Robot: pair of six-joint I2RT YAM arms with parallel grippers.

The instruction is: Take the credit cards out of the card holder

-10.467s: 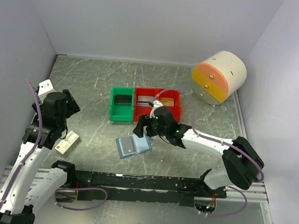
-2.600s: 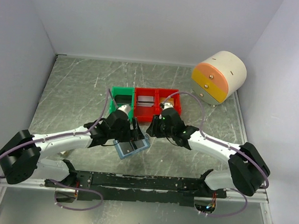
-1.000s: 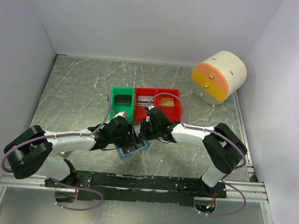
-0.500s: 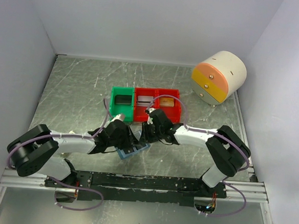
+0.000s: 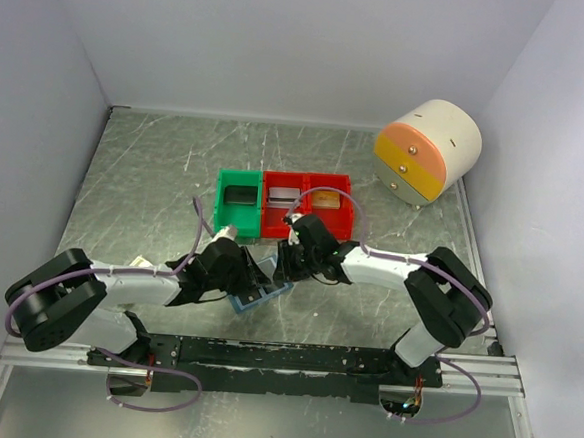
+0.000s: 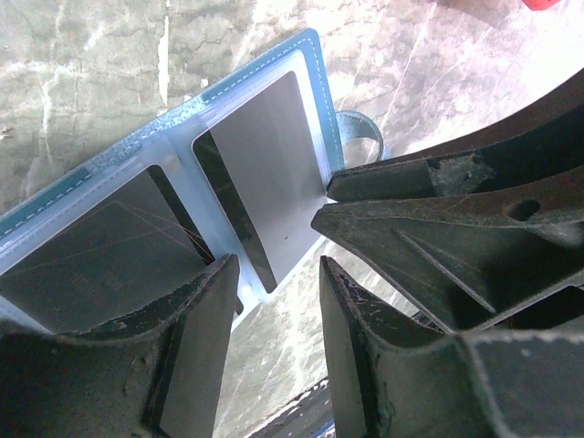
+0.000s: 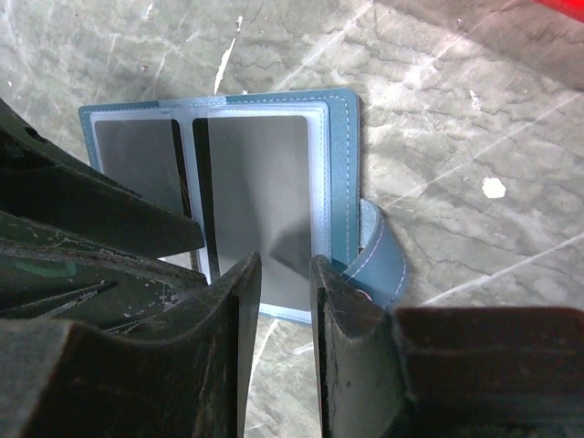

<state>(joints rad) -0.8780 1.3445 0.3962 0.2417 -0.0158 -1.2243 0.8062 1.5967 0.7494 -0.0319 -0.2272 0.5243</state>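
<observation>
From above, the card holder (image 5: 264,295) is lying open on the surface (image 5: 154,189) between both arms. Left wrist: the left gripper (image 6: 274,265) jaws are standing spread, straddling its edge to reach the pocketed credit cards (image 6: 269,164). Right wrist: the right gripper (image 7: 285,265) jaws, narrowly parted, are probably steadying it.

The card holder (image 6: 180,155) runs off the left wrist view's edge.

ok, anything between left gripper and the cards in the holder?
No separate object. The credit cards sit under clear pockets of the card holder, and the right gripper crowds the same edge as the left gripper.
</observation>
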